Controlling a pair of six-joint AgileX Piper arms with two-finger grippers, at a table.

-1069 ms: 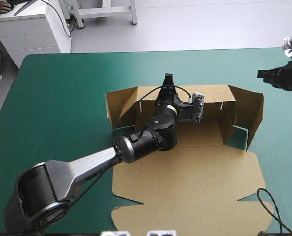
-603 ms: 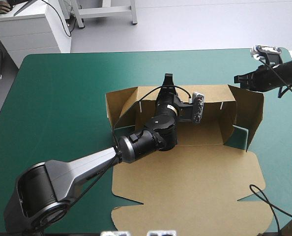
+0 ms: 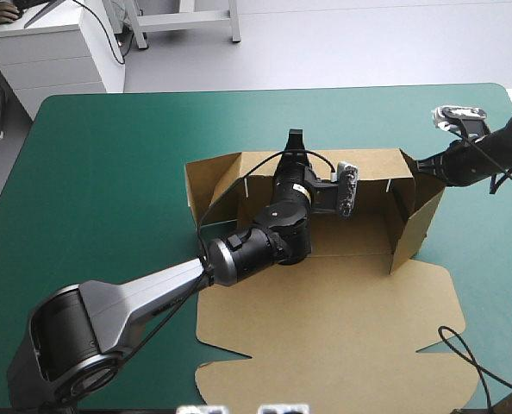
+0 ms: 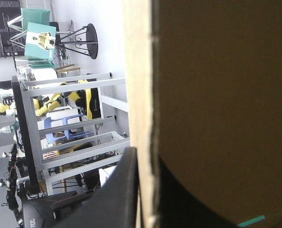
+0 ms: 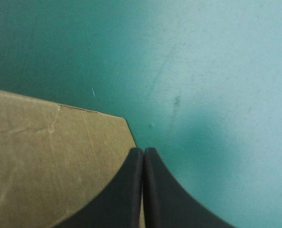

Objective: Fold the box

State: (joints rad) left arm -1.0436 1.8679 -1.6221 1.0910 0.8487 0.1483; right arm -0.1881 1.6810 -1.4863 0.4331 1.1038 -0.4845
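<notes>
Joined right fingers (image 5: 131, 190) tipped box's (image 3: 325, 328) side inward; left fingers (image 4: 119, 194) pinch back; lid nearward.

High view: the left arm (image 3: 265, 237) sprawls across the box (image 3: 325, 319), covering the middle of its floor and part of the back wall (image 3: 372, 162). Of the left gripper (image 3: 294, 136), only a black tip pokes over that wall. In the left wrist view, brown board crowds the picture and runs off its edges. The right gripper (image 3: 421, 164) reaches the right wall (image 3: 420, 216); touching or just beside, can't tell. The right arm (image 3: 497, 147) is cut off at the picture's edge.
</notes>
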